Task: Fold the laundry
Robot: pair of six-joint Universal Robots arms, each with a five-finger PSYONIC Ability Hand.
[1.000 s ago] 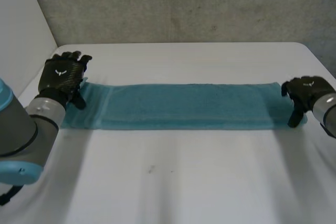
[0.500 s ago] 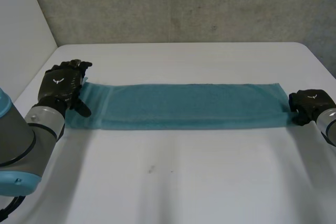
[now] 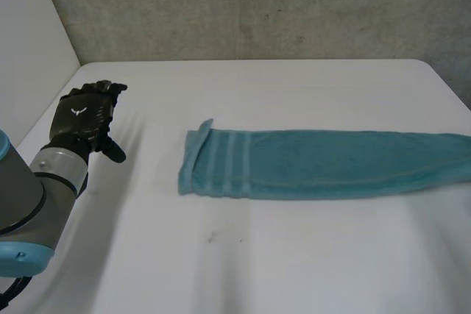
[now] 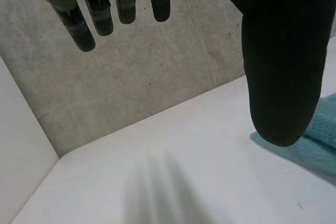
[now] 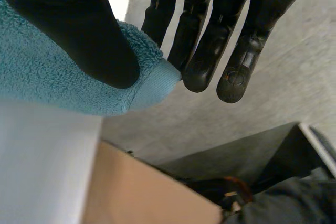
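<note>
The towel [image 3: 324,163] is teal terry, folded into one long narrow strip. Its far end is pinched in the right hand [image 5: 68,24]. In the right wrist view the thumb presses the pile from one side and the fingers [image 5: 210,40] close on it from the other. A hemmed corner of the towel [image 5: 152,85] pokes out between them.

From that grip the strip runs flat across the white surface [image 3: 280,255], with a slight bend along its length. It ends in a hemmed edge crossed by a few raised stripes. At that striped end one corner is turned up and the edge is a little rumpled.

The left hand [image 3: 85,112] hangs above the surface well apart from the striped end, with bare surface between them. In its own wrist view the fingers [image 4: 84,19] are loosely straight and spread from the thumb. The left hand [image 4: 281,61] has nothing in it, and a corner of the towel [image 4: 320,142] lies beyond the thumb.

Behind the towel a grey concrete wall [image 3: 257,12] rises from the back of the surface. Past the towel's held end, below the surface's rim, the right wrist view shows a brown panel [image 5: 142,192]. Beside it stands a dark container [image 5: 283,150] holding something grey and crumpled that I cannot make out.
</note>
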